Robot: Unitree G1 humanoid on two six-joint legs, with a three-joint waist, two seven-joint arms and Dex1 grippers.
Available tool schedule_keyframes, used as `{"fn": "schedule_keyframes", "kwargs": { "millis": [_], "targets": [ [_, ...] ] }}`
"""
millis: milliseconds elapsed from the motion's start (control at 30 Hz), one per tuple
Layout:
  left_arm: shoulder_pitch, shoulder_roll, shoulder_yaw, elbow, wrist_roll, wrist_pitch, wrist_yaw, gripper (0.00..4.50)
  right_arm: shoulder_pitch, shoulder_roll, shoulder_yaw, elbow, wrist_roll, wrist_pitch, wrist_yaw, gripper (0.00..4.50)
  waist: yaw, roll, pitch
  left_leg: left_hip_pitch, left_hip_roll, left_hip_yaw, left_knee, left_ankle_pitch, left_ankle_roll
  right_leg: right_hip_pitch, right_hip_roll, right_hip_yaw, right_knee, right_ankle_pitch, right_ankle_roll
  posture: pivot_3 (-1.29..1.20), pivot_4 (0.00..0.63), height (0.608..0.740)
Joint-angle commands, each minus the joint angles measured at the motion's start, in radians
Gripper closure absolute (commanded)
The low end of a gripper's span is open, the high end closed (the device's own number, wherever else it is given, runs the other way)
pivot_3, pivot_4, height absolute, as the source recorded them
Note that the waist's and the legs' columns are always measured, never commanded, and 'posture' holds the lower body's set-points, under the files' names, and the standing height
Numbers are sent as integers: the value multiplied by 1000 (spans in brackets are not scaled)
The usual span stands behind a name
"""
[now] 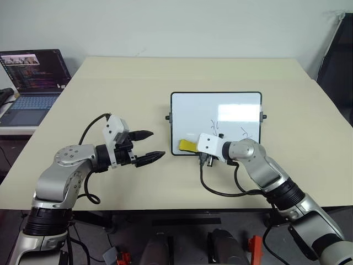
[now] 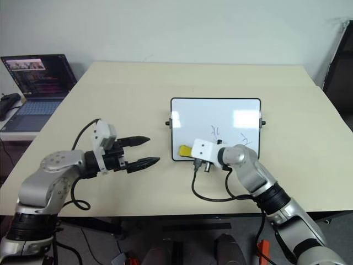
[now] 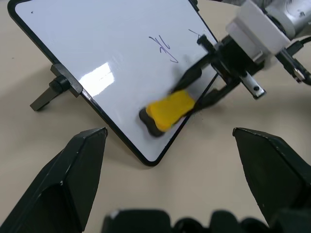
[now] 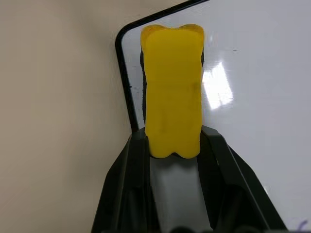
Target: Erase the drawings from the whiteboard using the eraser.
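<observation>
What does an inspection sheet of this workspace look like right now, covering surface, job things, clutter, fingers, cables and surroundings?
Surface: beige table.
Job's things: whiteboard propped on the table; two drawings visible; yellow eraser at its lower left corner.
Clutter: nothing seen.
Grippers: right gripper fingers shut on the eraser; left gripper open, apart from the board.
Cables: black cable looping on the table by the right wrist.
Surroundings: laptop on a side desk, left.

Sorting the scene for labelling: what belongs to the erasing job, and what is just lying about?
Job: whiteboard; drawings; eraser, held in the right gripper.
Lying about: laptop; left gripper, jaws open, holding nothing.
</observation>
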Motion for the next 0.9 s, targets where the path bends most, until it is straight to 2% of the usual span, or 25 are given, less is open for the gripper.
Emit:
{"fn": "schedule_keyframes", "kwargs": {
  "millis": [33,400,600,667,767,900],
  "targets": [
    [-12,6,16,-9,-2,-23,-9,0,-7,-25,-26,66,-29,32,-15,3517,0,0,0,0,0,0,0,0,0,0,0,0,0,-1,3,0,150,740],
    [-24,4,12,14,5,-35,-22,0,-96,21,-83,185,-46,-2,-177,3523,2,-1,-1,1,0,-1,0,3,2,0,0,0,0,-2,-2,0,150,740],
    [-30,6,11,25,7,-41,-26,0,-59,-3,-66,125,-12,-27,-103,3523,3,-1,-1,1,0,0,0,3,2,1,0,0,0,-2,-2,0,150,740],
    [-39,2,10,26,5,-42,-26,0,-32,-18,-101,47,59,-32,-36,3523,8,-1,-1,1,0,0,0,3,2,0,0,0,0,-2,-2,0,150,740],
    [-55,0,9,34,1,-43,-31,0,-13,-43,-225,-99,217,43,58,3524,12,-1,1,-3,0,-1,-1,3,1,-2,0,-1,-2,0,3,0,150,740],
    [-83,5,9,54,5,-48,-44,0,-12,-120,-413,-239,397,184,126,3524,13,-1,2,-17,-1,-2,-1,3,1,-17,-1,0,1,3,0,0,150,740]
  ]
}}
